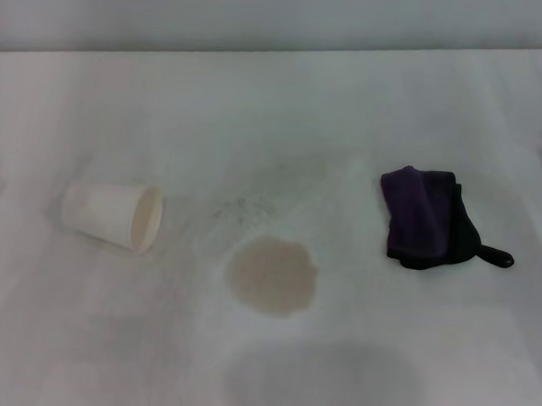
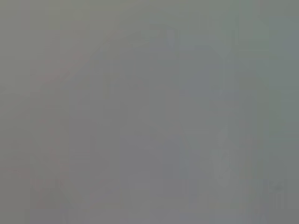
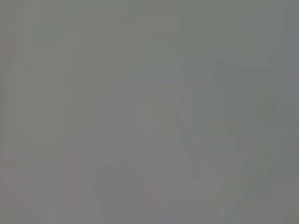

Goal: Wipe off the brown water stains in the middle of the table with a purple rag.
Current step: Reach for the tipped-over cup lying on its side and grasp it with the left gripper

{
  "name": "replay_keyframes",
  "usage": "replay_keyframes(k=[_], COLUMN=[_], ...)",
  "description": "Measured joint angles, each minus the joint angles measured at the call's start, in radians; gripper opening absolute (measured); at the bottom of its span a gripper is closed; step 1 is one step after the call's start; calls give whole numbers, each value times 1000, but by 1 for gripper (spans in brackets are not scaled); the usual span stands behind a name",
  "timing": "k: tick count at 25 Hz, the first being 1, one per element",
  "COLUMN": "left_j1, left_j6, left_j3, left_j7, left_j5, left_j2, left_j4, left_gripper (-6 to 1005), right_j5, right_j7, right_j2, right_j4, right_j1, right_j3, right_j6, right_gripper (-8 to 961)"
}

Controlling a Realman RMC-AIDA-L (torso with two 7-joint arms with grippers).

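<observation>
The brown water stain [image 1: 272, 276] is a roundish tan puddle on the white table [image 1: 286, 103], a little in front of the middle. The purple rag [image 1: 428, 218] lies folded to the right of the stain, with its black underside and a short black tab [image 1: 498, 258] showing on its right side. The rag and the stain are apart. Neither gripper shows in the head view. Both wrist views are plain grey with nothing to make out.
A white paper cup [image 1: 112, 214] lies on its side to the left of the stain, its mouth towards the stain. Faint grey speckles [image 1: 243, 206] lie behind the stain. A large faint grey shadow patch [image 1: 325, 377] lies near the front edge.
</observation>
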Motion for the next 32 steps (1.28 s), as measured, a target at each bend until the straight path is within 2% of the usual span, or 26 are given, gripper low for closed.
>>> replay_keyframes(k=[4, 8, 10, 15, 18, 22, 23, 27, 30, 32], left_j1=[1, 1, 6, 47, 59, 76, 76, 89, 101, 105], left_j6=[-5, -25, -53, -192, -252, -332, -332, -383, -389, -387], left_j3=[4, 26, 70, 207, 256, 273, 273, 263, 249, 221], left_j7=[-24, -123, -179, -394, -451, -538, -538, -663, -707, -730], left_j5=[33, 62, 67, 68, 85, 208, 208, 440, 554, 644], left_j2=[3, 17, 32, 99, 128, 173, 173, 217, 234, 237], left_j4=[-10, 7, 36, 180, 233, 331, 331, 501, 598, 655], left_gripper=[894, 894, 895, 894, 893, 893, 893, 893, 892, 892], right_j5=[0, 0, 0, 1, 1, 0, 0, 0, 1, 4], right_j7=[0, 1, 5, 11, 11, 11, 11, 11, 11, 11], right_j2=[0, 0, 0, 2, 3, 3, 3, 3, 4, 4], right_j4=[-7, 1, 7, 31, 38, 63, 69, 90, 93, 94], right_j1=[-4, -3, -2, 14, 18, 22, 23, 25, 30, 33], right_j3=[-7, -7, -7, -3, -7, -7, -7, -1, 1, 1], right_j6=[-9, -14, -13, -8, -6, -4, -4, -2, -3, -6], right_gripper=[653, 653, 653, 654, 654, 654, 653, 653, 653, 654])
